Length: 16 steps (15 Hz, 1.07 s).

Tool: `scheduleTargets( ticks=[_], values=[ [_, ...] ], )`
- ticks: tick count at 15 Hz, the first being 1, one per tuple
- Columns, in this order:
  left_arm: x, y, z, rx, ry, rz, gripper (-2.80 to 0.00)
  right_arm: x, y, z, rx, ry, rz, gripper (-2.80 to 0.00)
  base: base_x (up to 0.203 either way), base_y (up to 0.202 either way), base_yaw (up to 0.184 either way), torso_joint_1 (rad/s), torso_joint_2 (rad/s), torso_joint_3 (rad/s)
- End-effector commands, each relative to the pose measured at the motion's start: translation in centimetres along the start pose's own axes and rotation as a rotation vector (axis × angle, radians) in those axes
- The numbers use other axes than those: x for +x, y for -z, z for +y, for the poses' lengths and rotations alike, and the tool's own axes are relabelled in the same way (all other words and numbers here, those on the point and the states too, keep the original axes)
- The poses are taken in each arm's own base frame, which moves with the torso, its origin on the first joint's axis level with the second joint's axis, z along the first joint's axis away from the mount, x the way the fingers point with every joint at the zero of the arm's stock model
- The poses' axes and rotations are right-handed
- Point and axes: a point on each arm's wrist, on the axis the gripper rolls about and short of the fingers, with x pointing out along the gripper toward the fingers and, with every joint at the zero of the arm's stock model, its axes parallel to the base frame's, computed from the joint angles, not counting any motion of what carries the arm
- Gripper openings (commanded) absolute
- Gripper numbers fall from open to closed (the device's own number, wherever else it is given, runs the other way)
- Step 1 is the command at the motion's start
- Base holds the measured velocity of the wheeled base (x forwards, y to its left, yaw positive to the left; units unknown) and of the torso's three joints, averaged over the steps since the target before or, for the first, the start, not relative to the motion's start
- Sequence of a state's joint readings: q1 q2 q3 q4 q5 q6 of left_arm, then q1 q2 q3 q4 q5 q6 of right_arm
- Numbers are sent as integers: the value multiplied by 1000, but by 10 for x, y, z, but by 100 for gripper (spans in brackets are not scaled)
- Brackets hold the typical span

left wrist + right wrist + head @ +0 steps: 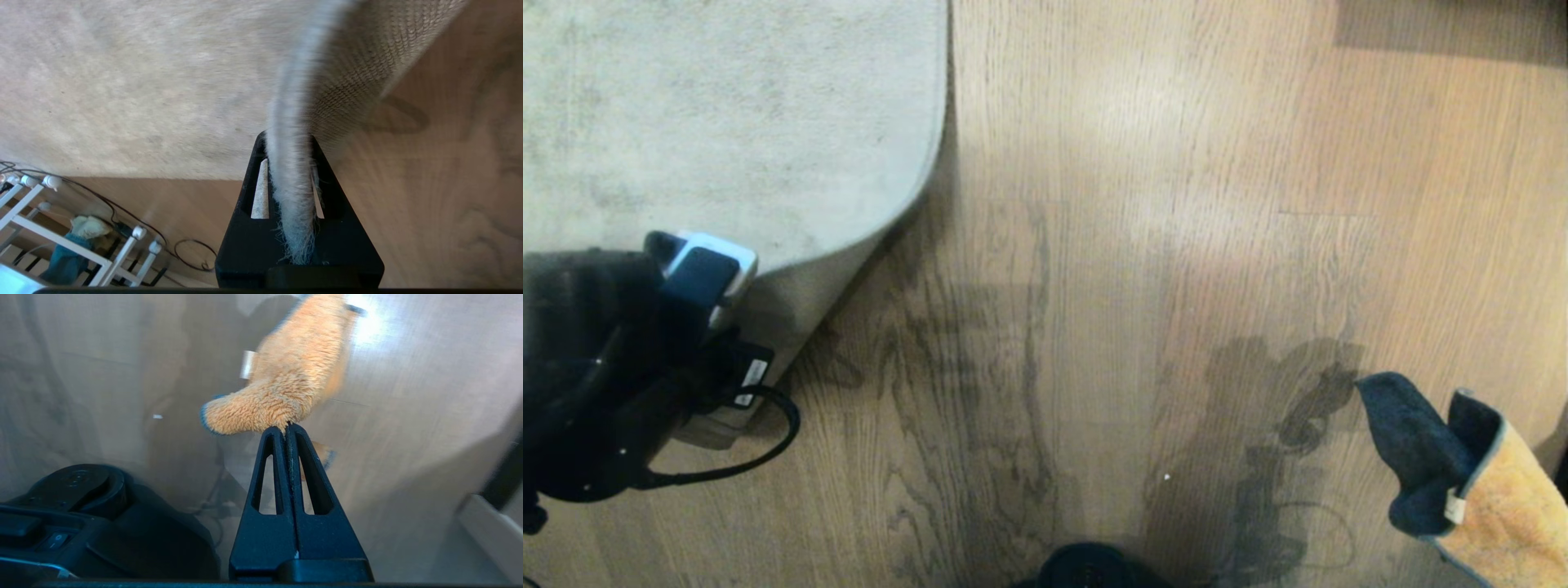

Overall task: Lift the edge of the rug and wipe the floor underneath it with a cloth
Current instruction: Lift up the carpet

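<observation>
The rug edge (288, 192) is clamped between the closed fingers of the left gripper (288, 163) and is held raised off the floor (1094, 245), with the tan woven backing (359, 69) exposed. The curled rug corner (849, 253) is seen at the left side of the floor. The cloth (286, 388) is pinched by the fully closed right gripper (288, 430) and hangs above the floor at its right side, well apart from the rug.

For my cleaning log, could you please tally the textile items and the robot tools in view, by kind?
Rugs: 1, the pale grey rug, its rug edge in the left tool
Cloths: 1, the orange cloth in the right tool
Tools: 2
Total: 4
</observation>
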<state>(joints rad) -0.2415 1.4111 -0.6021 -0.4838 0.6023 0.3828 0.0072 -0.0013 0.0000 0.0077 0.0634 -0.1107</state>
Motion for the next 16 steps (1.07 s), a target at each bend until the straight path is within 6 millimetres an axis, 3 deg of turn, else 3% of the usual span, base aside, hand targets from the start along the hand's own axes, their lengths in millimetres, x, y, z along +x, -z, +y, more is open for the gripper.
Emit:
scheduleTargets(
  ticks=[1, 11, 16],
  values=[
    [0, 1, 0, 3, -6, 4, -280, 0, 0, 0, -1, -2, 1, -280, 1, 191, -3, -1, 2, 3],
    [0, 3, -1, 4, -6, 8, -280, 0, 0, 0, -1, -2, 1, -280, 0, 188, -4, 2, 3, 5],
    [0, 2, 0, 1, -6, 5, -280, 0, 0, 0, -1, -2, 1, -280, 0, 33, 0, 1, 2, 0]
  ],
)
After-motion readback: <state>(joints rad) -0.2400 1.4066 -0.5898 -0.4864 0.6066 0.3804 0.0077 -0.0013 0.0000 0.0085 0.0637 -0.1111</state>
